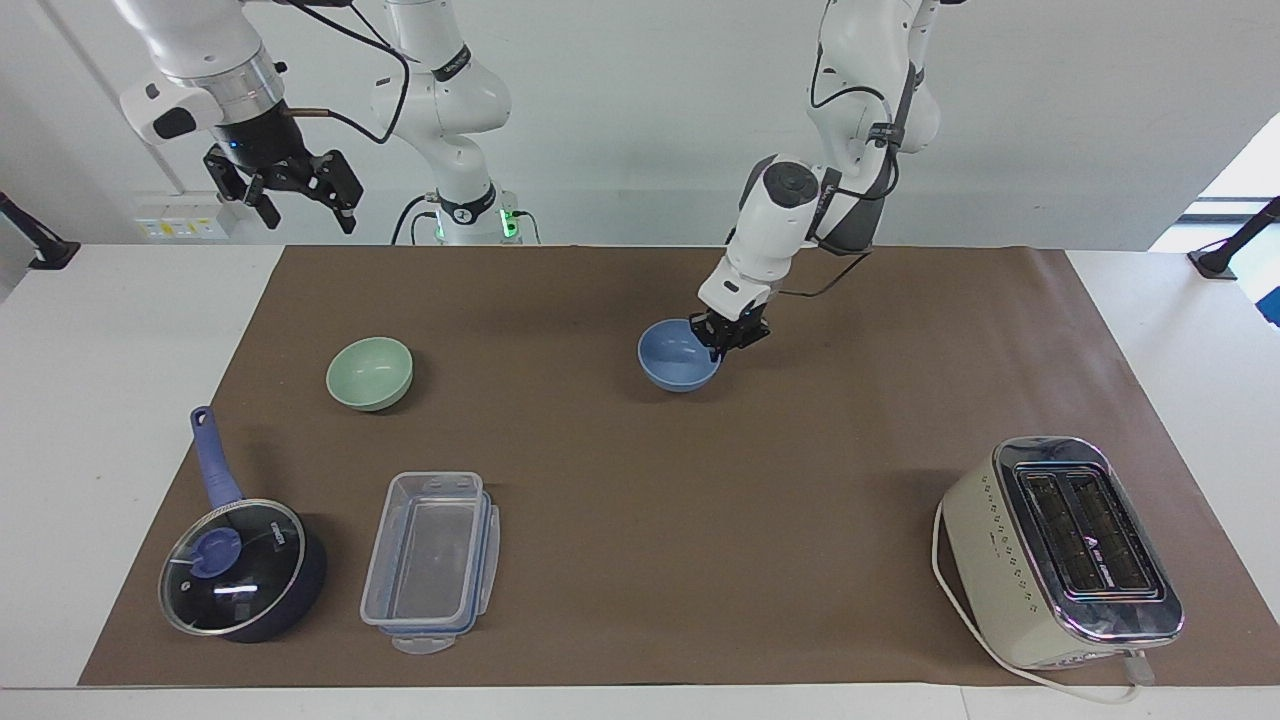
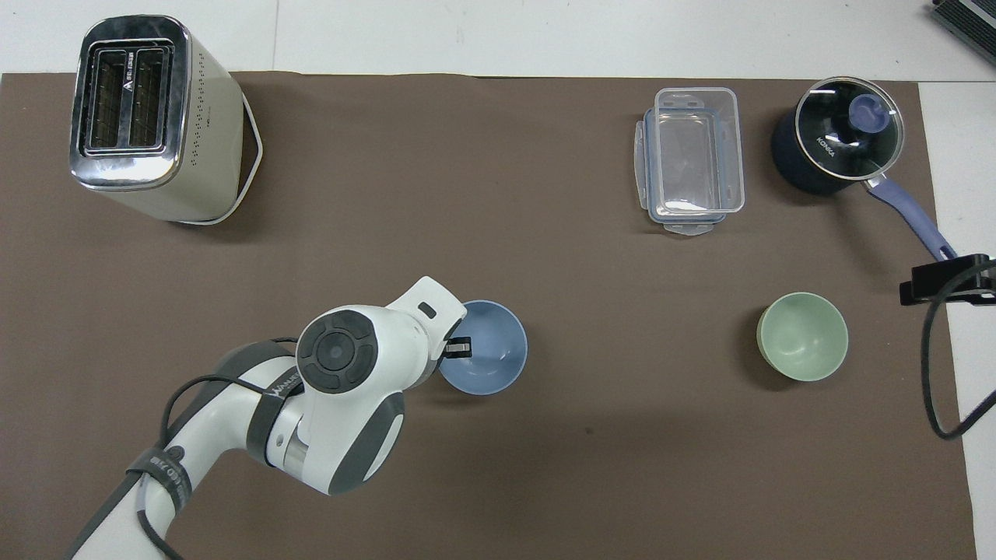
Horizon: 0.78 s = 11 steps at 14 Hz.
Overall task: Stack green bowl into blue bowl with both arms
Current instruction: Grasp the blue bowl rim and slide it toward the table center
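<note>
Sitting on the brown mat [image 1: 640, 500] that is covering the surface [image 1: 120, 400] are 2 bowls, 1 saucepan [image 1: 240, 565], 1 clear container [image 1: 430, 560] and 1 toaster [image 1: 1060, 550]. The left tool [image 1: 716, 349] is clamping its fingers together on the rim of the blue bowl [image 1: 675, 358], near the middle of the mat, and the picture is not showing whether the bowl is touching the mat. The green bowl [image 1: 369, 372] is resting on the mat, well apart from the blue bowl toward the right arm's end. The saucepan and the container are lying farther from the robots than the green bowl. The toaster is standing farther from the robots than the blue bowl, toward the left arm's end. The right tool [image 1: 290, 200] is waiting with its fingers apart and empty, raised above the surface off the mat's corner, well apart from the blue bowl.
</note>
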Each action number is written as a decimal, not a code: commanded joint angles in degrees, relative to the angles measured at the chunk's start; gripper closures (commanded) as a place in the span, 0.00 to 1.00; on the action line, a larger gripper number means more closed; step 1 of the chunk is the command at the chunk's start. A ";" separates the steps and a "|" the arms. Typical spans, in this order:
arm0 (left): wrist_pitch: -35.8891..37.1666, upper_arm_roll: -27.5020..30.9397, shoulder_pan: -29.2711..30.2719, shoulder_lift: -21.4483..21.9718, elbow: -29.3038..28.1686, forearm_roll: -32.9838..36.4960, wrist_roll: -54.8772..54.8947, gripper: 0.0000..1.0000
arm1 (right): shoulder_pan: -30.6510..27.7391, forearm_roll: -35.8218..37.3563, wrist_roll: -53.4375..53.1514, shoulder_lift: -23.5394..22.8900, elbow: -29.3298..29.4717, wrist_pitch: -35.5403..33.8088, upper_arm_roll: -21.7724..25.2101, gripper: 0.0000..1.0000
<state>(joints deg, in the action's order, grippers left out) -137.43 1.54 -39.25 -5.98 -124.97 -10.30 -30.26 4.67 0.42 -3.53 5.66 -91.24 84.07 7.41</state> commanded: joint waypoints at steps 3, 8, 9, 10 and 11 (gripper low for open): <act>-2.84 1.28 -4.78 -3.86 1.92 0.10 -3.66 1.00 | -0.37 0.20 1.51 1.46 -1.57 0.40 0.06 0.00; -2.14 1.19 -4.96 -4.04 1.74 0.10 -3.05 0.18 | -0.37 0.20 1.42 1.46 -1.66 0.40 0.06 0.00; -2.06 1.28 -4.96 -3.78 1.83 0.10 -2.96 0.00 | -0.37 0.20 1.42 1.46 -1.66 0.40 0.06 0.00; -1.79 1.36 -4.61 -3.00 2.01 0.10 -2.96 0.00 | -0.37 0.20 1.42 1.46 -1.66 0.40 0.06 0.00; -1.01 1.63 -4.17 -1.60 2.01 0.19 -2.79 0.00 | -0.37 0.20 1.42 1.46 -1.66 0.40 0.06 0.00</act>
<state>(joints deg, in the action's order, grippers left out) -139.82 2.02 -43.11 -9.42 -123.54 -10.30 -33.24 4.67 0.42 -3.53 5.67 -91.32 84.07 7.41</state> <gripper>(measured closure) 0.476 0.000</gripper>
